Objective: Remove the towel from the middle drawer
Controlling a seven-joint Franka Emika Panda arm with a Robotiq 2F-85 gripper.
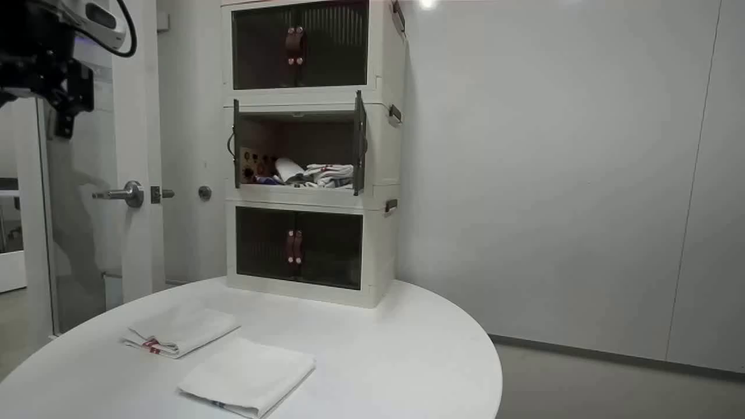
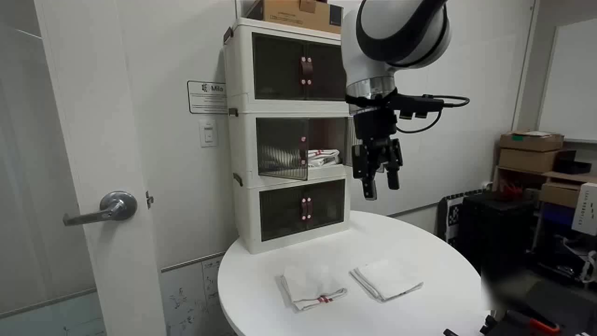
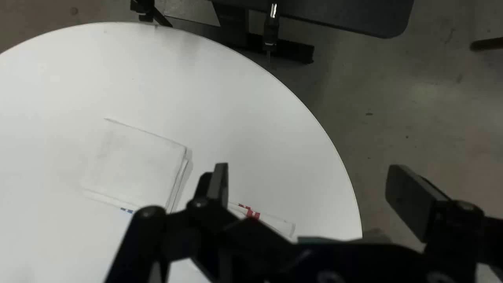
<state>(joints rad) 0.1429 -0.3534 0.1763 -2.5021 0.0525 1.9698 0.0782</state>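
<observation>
Gripper [image 2: 381, 186], spread wide, hangs outside the middle drawer [image 1: 305, 139], well apart from the red-striped towel [image 2: 323, 158] inside.

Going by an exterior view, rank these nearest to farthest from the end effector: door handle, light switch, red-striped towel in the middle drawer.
As pictured, from the end effector:
1. red-striped towel, slightly left, inside the middle drawer
2. light switch, left of the cabinet
3. door handle, farthest left
</observation>
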